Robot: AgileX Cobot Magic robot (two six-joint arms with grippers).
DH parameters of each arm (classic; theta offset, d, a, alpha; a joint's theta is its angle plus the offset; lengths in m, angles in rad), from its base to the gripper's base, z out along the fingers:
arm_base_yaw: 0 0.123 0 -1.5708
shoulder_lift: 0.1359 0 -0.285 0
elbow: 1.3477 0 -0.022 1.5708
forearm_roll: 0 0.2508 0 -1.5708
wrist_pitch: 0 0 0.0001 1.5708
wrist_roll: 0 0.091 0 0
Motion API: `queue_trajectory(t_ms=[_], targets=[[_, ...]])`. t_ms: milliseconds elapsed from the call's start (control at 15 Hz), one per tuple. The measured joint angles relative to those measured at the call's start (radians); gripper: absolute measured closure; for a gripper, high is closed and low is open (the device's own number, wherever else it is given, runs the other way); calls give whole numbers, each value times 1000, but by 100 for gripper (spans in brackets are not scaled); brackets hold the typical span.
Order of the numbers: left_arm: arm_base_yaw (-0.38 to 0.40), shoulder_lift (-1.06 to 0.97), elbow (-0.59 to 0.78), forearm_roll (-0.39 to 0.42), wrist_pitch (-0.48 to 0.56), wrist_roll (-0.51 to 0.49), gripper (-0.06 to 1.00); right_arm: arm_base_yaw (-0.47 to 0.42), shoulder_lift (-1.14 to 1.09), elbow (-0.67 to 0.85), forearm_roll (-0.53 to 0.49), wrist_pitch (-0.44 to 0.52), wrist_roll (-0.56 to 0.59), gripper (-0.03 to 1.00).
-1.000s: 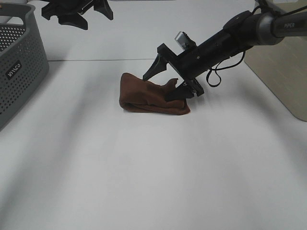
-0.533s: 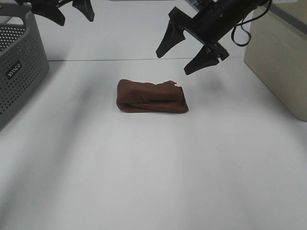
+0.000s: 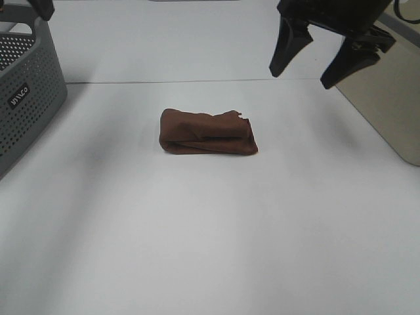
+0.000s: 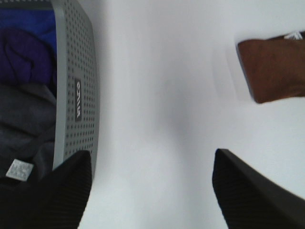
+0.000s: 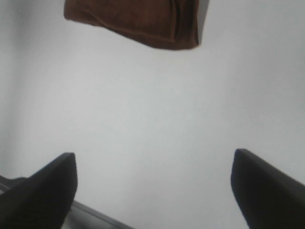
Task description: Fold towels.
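The right hand [image 3: 323,65] hangs above the far right part of the counter [image 3: 210,249], its two fingers spread wide and holding nothing. It is well apart from the towel [image 3: 209,133], raised clear of the surface. The left hand [image 4: 152,186] is nearly out of the high view at the far left corner; its wrist view shows its fingers spread too, empty, hovering by the wall of the grey basket [image 3: 29,98].

The towel lies alone near the middle of the counter, somewhat toward the far edge, as a compact brown bundle folded over on itself several times. A bit of white, probably its tag, shows at its far right corner. The layers look a little uneven, but the bundle holds its shape.

Judging from this, the folding of this towel looks finished. The basket holds more cloth, dark, blue and purple, seen from the left wrist. So what remains is probably moving this bundle aside and taking up another piece.
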Motion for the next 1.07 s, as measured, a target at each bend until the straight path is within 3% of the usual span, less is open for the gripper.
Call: queue_trajectory(t_ms=[333,600,1067], targets=[[0,-378,486,1,-2,0,26,0,-329,396,-84,8,0,14],[0,-710,840,-9,-69,0,26,0,-636,673,-144,-49,0,14],[0,-1271,1226,-29,-224,11,26,0,-1179,1024,-196,-126,-11,14]])
